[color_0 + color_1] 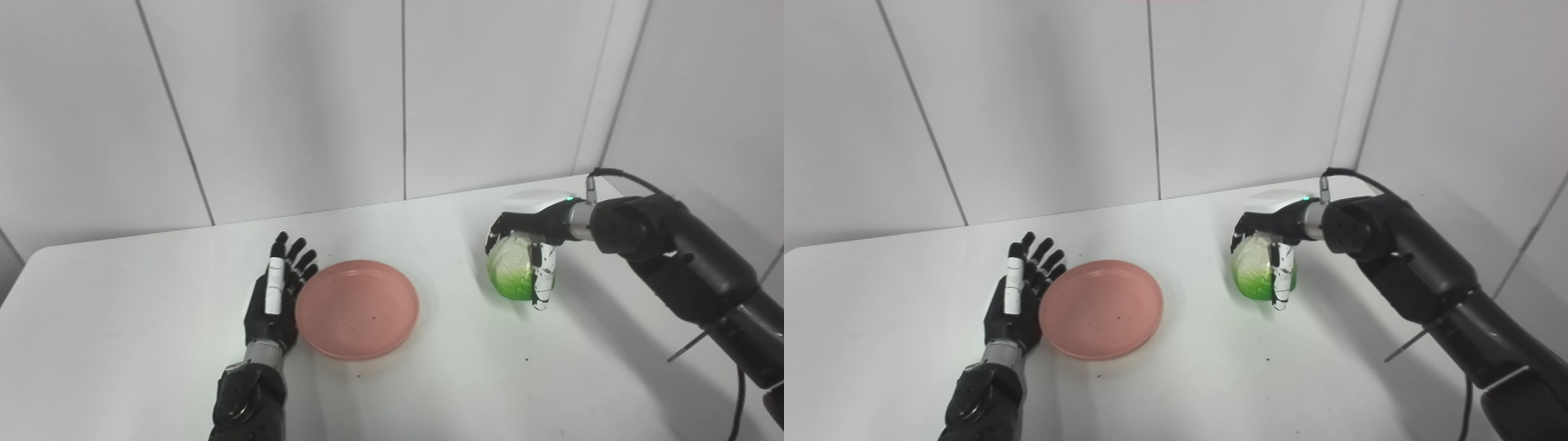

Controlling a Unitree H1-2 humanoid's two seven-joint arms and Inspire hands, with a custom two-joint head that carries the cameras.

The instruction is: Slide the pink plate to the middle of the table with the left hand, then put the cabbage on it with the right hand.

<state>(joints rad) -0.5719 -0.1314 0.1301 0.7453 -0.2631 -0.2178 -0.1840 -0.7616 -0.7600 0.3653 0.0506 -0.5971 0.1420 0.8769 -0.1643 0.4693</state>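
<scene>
Left robot hand (pixel 275 300), black with a white strip along one finger, is held on edge just above the table (pixel 122 343) with its fingers spread and straight, holding nothing; its palm faces the left rim of the pink plate (pixel 357 309). Its forearm is cut off by the bottom edge of the picture. That plate is round, shallow and matte, with a low raised rim and a few dark specks on its face, and it sits near the middle of the table. More specks dot the smooth white tabletop just in front of it.

Farther back and to the right, the right robot hand (pixel 534 245) comes down over the cabbage (pixel 511 266), fingers curled around it from above and one mottled black-and-white finger running down its side. This rounded, veined head, pale on top and bright green below, is held just above the table, well apart from the plate. Its far side is hidden by the hand. A thick black arm with a cable leads off to the right.

Behind the table rise plain white wall panels with thin dark seams.
</scene>
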